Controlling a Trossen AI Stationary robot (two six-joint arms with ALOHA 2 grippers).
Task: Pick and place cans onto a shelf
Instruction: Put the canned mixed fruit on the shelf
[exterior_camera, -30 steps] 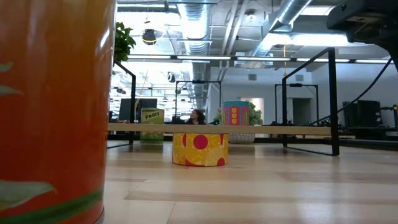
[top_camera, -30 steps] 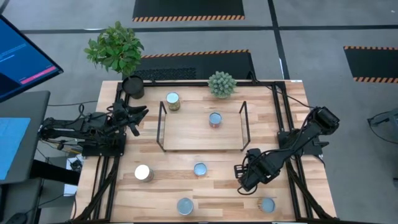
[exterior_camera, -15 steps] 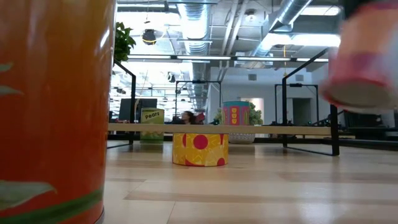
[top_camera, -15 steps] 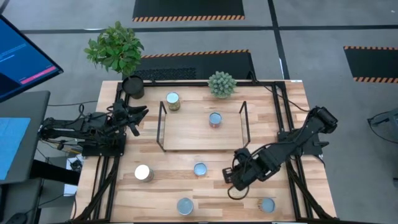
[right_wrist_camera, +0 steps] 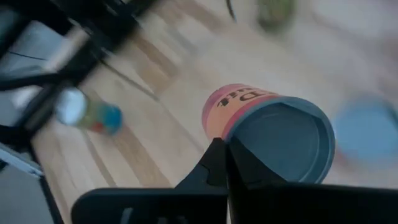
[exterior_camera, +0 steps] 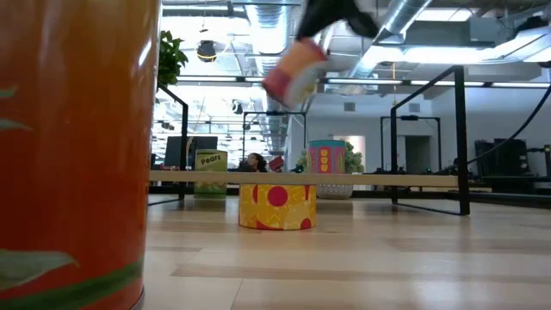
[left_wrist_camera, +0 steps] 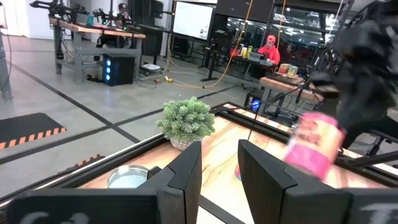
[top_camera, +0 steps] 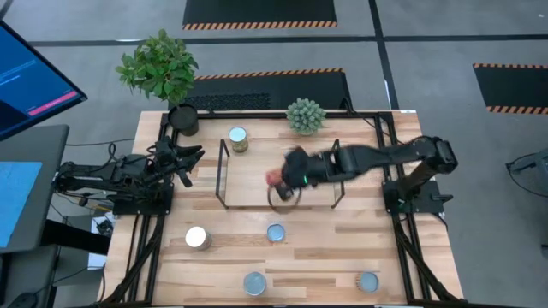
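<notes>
My right gripper (top_camera: 281, 181) is shut on a pink-labelled can (right_wrist_camera: 273, 127) in the air over the light-wood shelf (top_camera: 248, 190). The can also shows in the low view (exterior_camera: 295, 73) and in the left wrist view (left_wrist_camera: 314, 142). One can (top_camera: 238, 139) stands on the table behind the shelf's left end. Several more cans stand on the near table, among them a yellow red-dotted one (top_camera: 275, 232) and a white-topped one (top_camera: 197, 238). My left gripper (top_camera: 190, 159) waits open and empty at the table's left edge. My right gripper holds the can by its side wall (right_wrist_camera: 217, 124), close to the grey-blue round end. A dark finger (right_wrist_camera: 214, 167) lies against that wall; the other finger shows beside it. The arm reaches in from the table's right. The can is tilted and lifted clear above the shelf.
A black pot (top_camera: 182, 120) with a leafy plant stands at the far left corner and a small green plant (top_camera: 305, 115) behind the shelf. Black wire frames (top_camera: 336, 171) rise at the shelf's ends. A big orange can (exterior_camera: 77, 155) fills the low view's left.
My right gripper has swung from the near right part of the table up and toward the far and left, and now hangs over the shelf. The can has gone with it, lifted clear, and now sits tilted.
</notes>
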